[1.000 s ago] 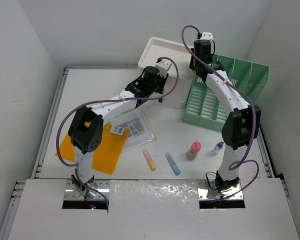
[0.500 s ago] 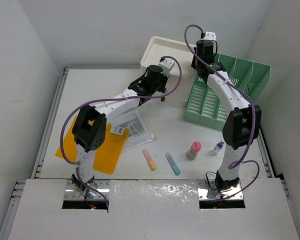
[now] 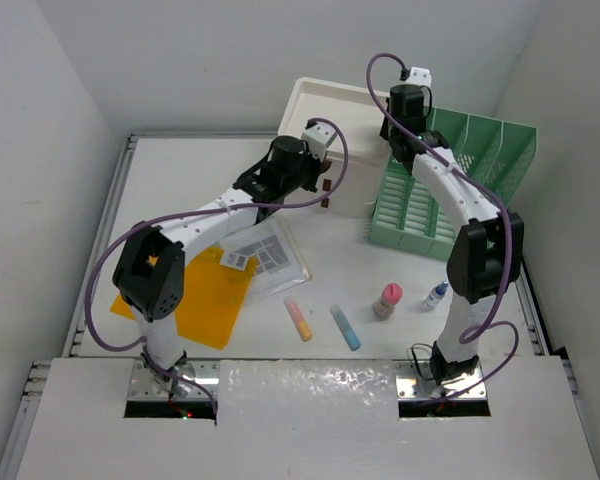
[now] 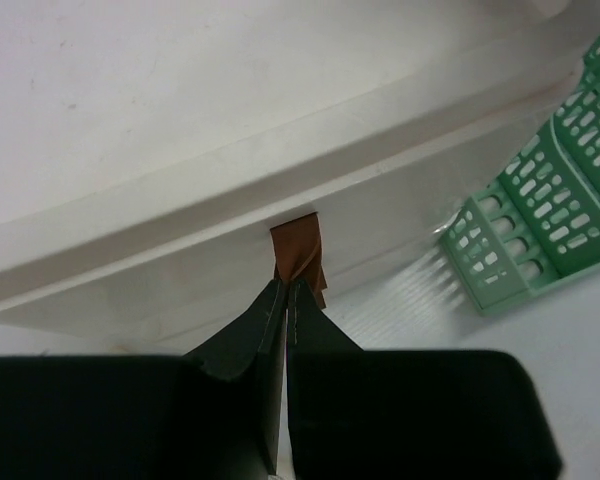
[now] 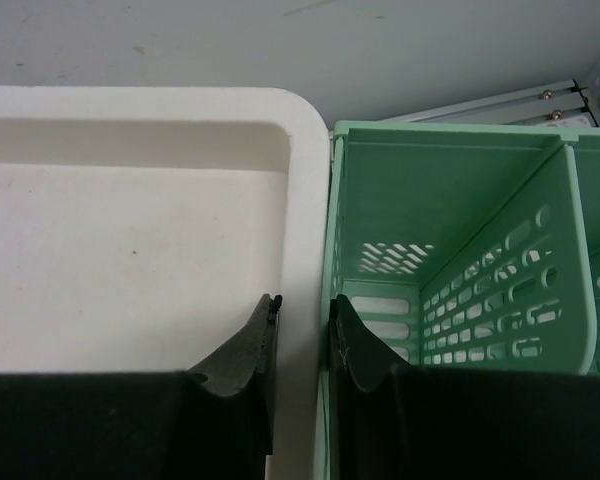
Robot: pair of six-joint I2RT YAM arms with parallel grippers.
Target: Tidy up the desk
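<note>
We are opening a drawer: the left pincer (image 4: pixel 285 287) is clamped on its brown tab (image 4: pixel 298 240). The right pincer (image 5: pixel 303 305), closed, grips the white box (image 5: pixel 305 200) rim. Next, a straight pull toward seven o'clock.

The left arm (image 3: pixel 215 210) and right arm (image 3: pixel 458 190) are each built of slim white links marked with small dark dots, joined by chunky black joint housings, and each stands on a shiny metal base plate (image 3: pixel 170 387) set in a cut-out. A thin purple cable (image 3: pixel 91 285) loops loosely along each arm to a small white camera block (image 3: pixel 318 131) beside the black wrist. Seen close up, the left gripper (image 4: pixel 285 284) and right gripper (image 5: pixel 302 303) have matte black, box-shaped bodies and black fingers (image 5: pixel 246 352) that taper to thin edges.
</note>
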